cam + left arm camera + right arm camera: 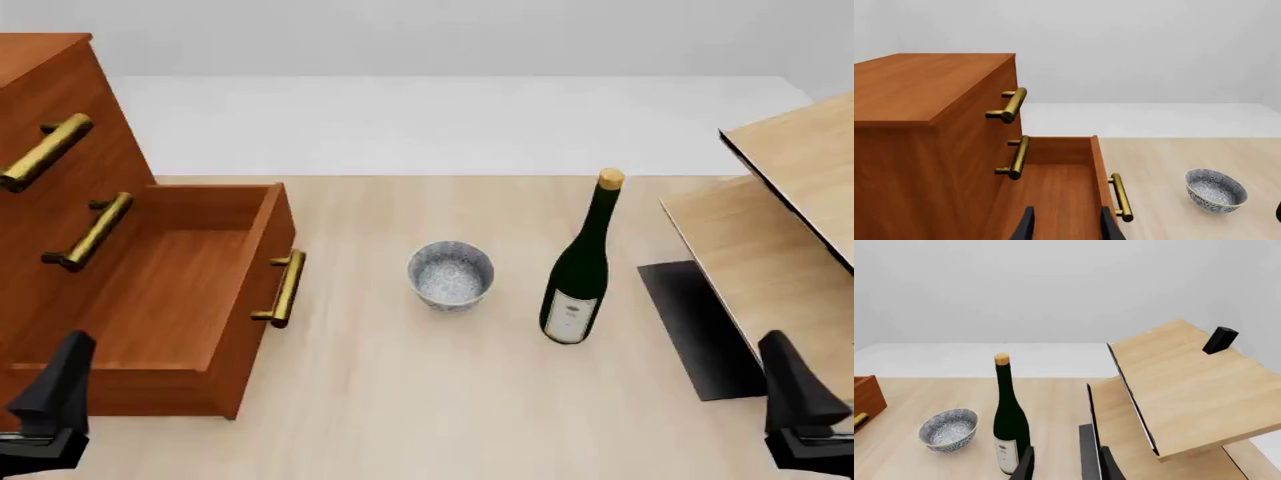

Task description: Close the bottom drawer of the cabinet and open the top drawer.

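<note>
- The cabinet (pixel 54 150) stands at the far left of the table (pixel 400 400) in the front view, its three drawer fronts facing right toward the table's middle.
- The top drawer (pixel 60 120) is shut flush; its brass bar handle (pixel 44 152) runs lengthwise along the front, away from the camera.
- The bottom drawer (pixel 174 300) is pulled well out to the right, an open box with its long axis running away from the camera and its own handle (pixel 283 288) on the right-hand face.
- The left gripper (pixel 54 405) sits at the lower left corner, just in front of the open drawer; in the left wrist view its fingers (pixel 1026 225) stand apart over the drawer's inside, holding nothing.
- A patterned bowl (pixel 450 275) rests near the table's middle, with a dark green wine bottle (pixel 581 270) upright just to its right.
- A pale slanted wooden panel structure (pixel 787 200) fills the right edge.
- The right gripper (pixel 801 410) is at the lower right; the right wrist view shows its fingers (pixel 1026 465) parted and empty.
- Only the right wrist view shows a small black block (pixel 1219 340) on the upper panel.
</note>
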